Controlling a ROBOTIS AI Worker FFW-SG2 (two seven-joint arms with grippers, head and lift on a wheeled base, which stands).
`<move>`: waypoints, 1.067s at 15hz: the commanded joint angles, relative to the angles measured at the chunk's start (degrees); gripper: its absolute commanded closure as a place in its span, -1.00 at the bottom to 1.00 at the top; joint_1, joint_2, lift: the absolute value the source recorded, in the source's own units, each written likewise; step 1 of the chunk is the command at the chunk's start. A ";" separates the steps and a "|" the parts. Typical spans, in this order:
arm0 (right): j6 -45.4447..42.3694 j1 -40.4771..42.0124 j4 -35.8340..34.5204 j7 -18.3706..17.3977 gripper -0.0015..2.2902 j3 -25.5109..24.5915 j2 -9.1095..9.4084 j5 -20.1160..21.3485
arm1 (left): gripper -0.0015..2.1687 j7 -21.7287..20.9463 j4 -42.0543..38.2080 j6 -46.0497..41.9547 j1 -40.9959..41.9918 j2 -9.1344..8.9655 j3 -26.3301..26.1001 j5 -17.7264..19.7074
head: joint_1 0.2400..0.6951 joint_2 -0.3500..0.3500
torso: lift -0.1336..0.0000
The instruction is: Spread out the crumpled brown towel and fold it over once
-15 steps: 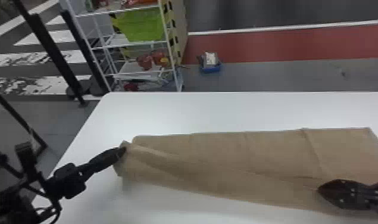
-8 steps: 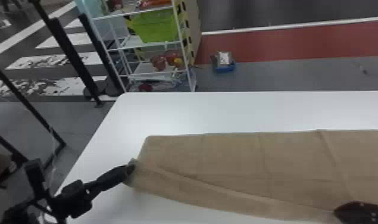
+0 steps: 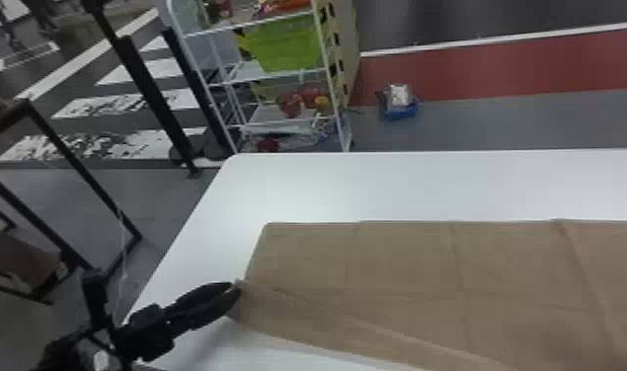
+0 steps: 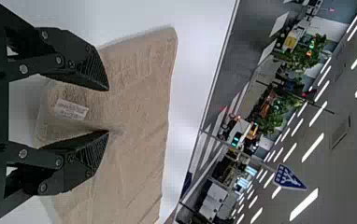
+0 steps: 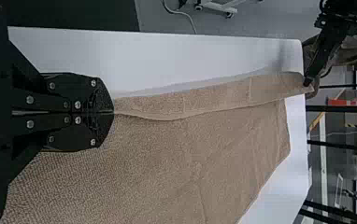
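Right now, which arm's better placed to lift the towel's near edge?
Right, likely: the right pincer is shut on that edge of the towel; the left pincer stands open at a corner.

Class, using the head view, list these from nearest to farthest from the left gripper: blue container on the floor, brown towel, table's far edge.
1. Brown towel: right at the left gripper.
2. Table's far edge: beyond the towel.
3. Blue container: on the floor, past the table.
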 commanded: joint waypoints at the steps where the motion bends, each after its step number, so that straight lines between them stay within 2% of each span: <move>1: -0.11 0.25 0.39 0.54 0.40 0.60 -0.09 0.49 | -0.94 1.77 3.40 -2.32 -2.03 0.89 1.88 -0.01 | 1.00 1.00 | -0.84; 5: -0.28 0.34 0.56 0.54 0.40 2.53 0.00 1.63 | -0.94 7.65 4.28 -2.49 -5.28 0.89 5.57 2.36 | 1.00 1.00 | -0.84; 7: 0.42 0.34 0.47 0.54 0.40 3.94 0.00 1.99 | -0.93 8.18 3.84 -2.32 -5.81 0.62 5.83 3.07 | 1.00 1.00 | -0.84; 9: 0.42 0.87 0.30 0.54 0.40 4.73 0.09 2.43 | -0.93 8.80 2.79 -2.32 -5.81 -0.43 4.87 3.42 | 1.00 1.00 | -0.84; 10: -0.11 1.13 -0.05 0.54 0.40 5.17 0.18 3.48 | -0.93 8.80 2.17 -2.32 -5.81 -0.78 4.69 3.59 | 1.00 1.00 | -0.84; 11: -2.04 2.10 -0.93 0.54 0.39 6.05 0.09 6.21 | -0.93 8.71 1.47 -2.49 -5.81 -1.84 4.69 3.94 | 1.00 1.00 | -0.84; 13: -5.56 4.12 -2.34 0.54 0.35 5.96 -0.09 7.79 | -0.93 7.92 0.41 -2.32 -5.46 -3.15 4.43 6.23 | 1.00 1.00 | -0.84; 14: -6.08 4.38 -2.78 0.54 0.27 5.70 -0.09 8.49 | -0.93 7.83 -0.99 -1.79 -4.84 -3.68 3.90 7.28 | 1.00 1.00 | -0.84; 15: -6.61 5.26 -3.66 0.54 -0.07 4.11 -0.09 7.61 | -0.93 7.83 -1.87 -1.08 -4.58 -4.12 2.67 7.37 | 1.00 1.00 | -0.84; 16: -8.37 5.96 -4.80 0.54 -0.68 1.56 0.09 4.36 | -0.93 7.92 -2.22 -1.08 -4.58 -4.47 1.35 7.11 | 1.00 1.00 | -0.84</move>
